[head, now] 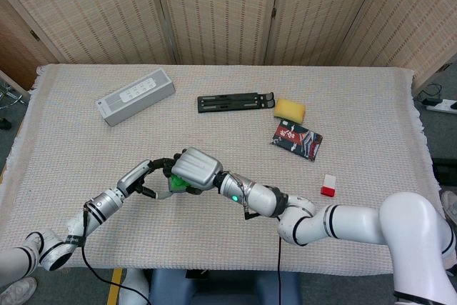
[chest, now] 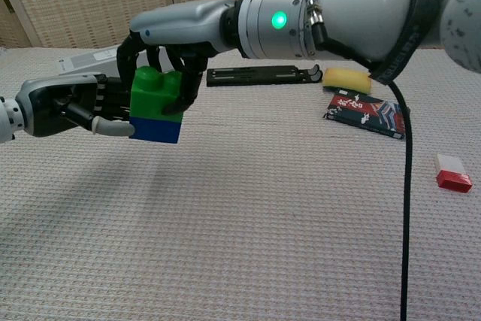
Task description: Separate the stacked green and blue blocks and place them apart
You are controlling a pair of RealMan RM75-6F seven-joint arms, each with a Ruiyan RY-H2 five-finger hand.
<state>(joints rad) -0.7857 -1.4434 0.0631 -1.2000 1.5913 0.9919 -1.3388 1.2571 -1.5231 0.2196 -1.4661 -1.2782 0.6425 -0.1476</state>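
A green block (chest: 155, 93) sits stacked on a blue block (chest: 155, 130), both held up above the table. My right hand (chest: 167, 49) comes down from above and grips the green block, its fingers wrapped around the sides. My left hand (chest: 71, 105) reaches in from the left and its fingers touch the blue block's left side. In the head view only a sliver of the green block (head: 175, 183) shows beneath my right hand (head: 194, 168), with my left hand (head: 148, 179) just to its left. The blue block is hidden there.
A grey speaker bar (head: 136, 96) lies at the back left. A black stand (head: 235, 102), a yellow sponge (head: 290, 110) and a patterned packet (head: 296, 140) lie at the back right. A small red and white block (head: 328, 185) sits at the right.
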